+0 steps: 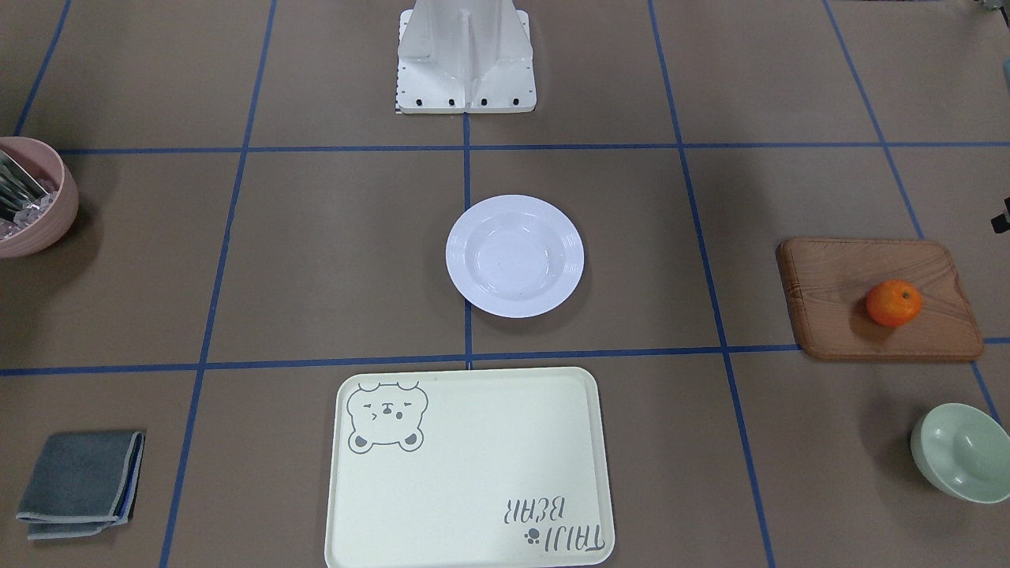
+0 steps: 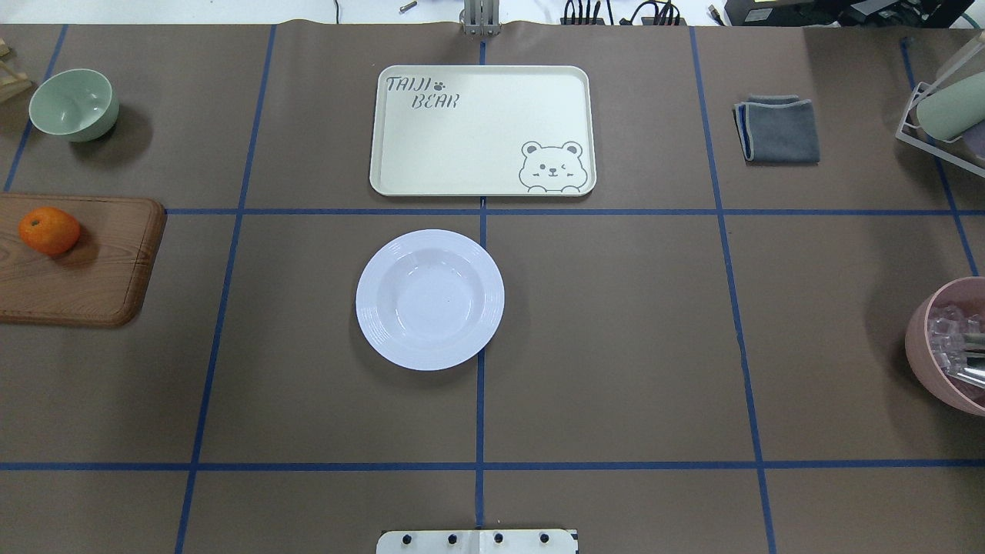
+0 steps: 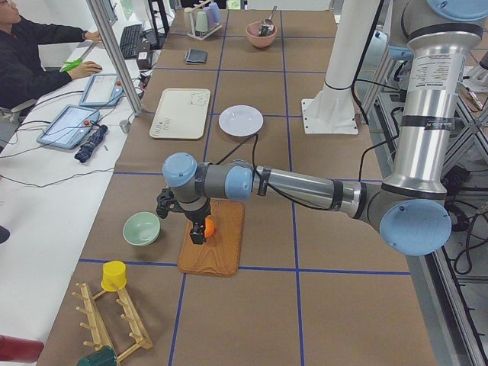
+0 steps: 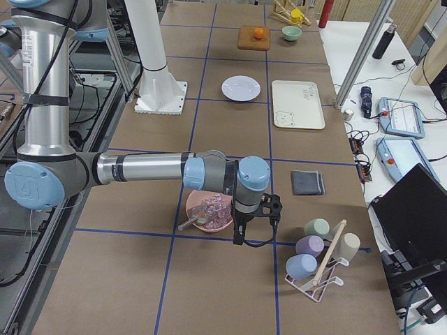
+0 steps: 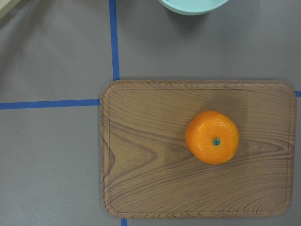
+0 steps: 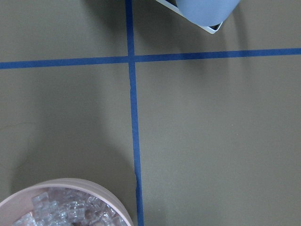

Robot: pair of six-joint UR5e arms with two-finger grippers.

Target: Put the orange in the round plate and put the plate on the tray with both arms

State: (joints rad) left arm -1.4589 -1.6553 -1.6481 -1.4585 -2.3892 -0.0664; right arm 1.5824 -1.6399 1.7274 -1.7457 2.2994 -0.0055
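Note:
The orange lies on a brown wooden board, and the left wrist view looks straight down on the orange. The white round plate stands empty at the table's middle. Beyond it lies the cream tray, with nothing on it. In the exterior left view my left gripper hangs just over the orange; it is open. My right gripper hangs beside a pink bowl, also open.
The wooden board sits at the table's left end, with a pale green bowl near it. A pink bowl of clear pieces, a folded grey cloth and a mug rack occupy the right end. A person sits at a side desk.

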